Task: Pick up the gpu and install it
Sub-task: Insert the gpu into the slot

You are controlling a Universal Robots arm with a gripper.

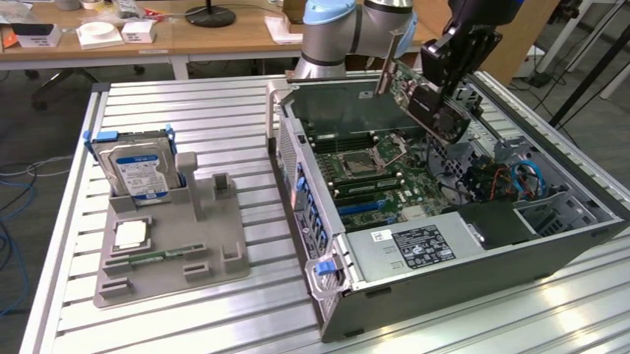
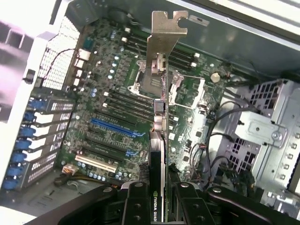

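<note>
My black gripper is clenched on the thin, flat, dark gpu card. I see it held edge-down in the air above the open grey metal computer case, at one o'clock from the square processor socket in the exterior view.

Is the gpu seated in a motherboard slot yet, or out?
Out. The end effector grips the gpu tilted above the open case, its lower edge clear of the motherboard; the blue slot is bare.
</note>
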